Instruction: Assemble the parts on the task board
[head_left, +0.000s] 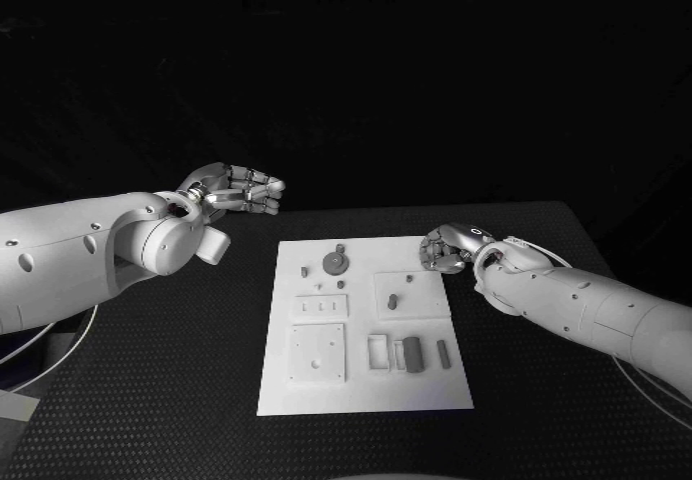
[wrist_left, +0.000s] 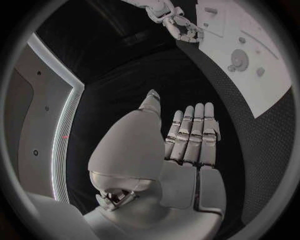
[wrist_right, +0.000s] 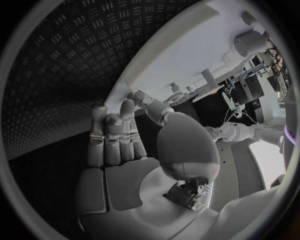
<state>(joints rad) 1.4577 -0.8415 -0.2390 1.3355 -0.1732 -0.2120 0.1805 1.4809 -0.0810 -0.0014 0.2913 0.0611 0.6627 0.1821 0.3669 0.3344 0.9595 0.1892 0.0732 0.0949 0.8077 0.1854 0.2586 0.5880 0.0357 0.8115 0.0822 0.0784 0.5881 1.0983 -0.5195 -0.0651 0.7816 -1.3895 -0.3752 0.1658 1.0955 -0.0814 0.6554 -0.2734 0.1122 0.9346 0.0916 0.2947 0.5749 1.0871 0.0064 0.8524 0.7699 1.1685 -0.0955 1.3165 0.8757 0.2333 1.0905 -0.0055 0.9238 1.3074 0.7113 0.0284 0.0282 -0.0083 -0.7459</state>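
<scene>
one white board (head_left: 364, 325) is lying mid-table, carrying one round gear (head_left: 336, 262) near its far edge and three dark bars (head_left: 414, 353) near its right side. left hand (head_left: 235, 190) is hovering off the board's far-left corner, fingers extended, holding nothing. right hand (head_left: 454, 247) is hovering at the board's far-right corner, its fingers (wrist_right: 111, 137) loosely apart and holding nothing in the right wrist view.

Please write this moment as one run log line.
left hand: open, off board | right hand: open, at task board far edge | parts: untouched

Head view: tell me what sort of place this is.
Likely a robotics test bench or lab. A white task board with small grey parts lies on a black textured table, the left hand and right hand poised at its sides, holding nothing.
</scene>
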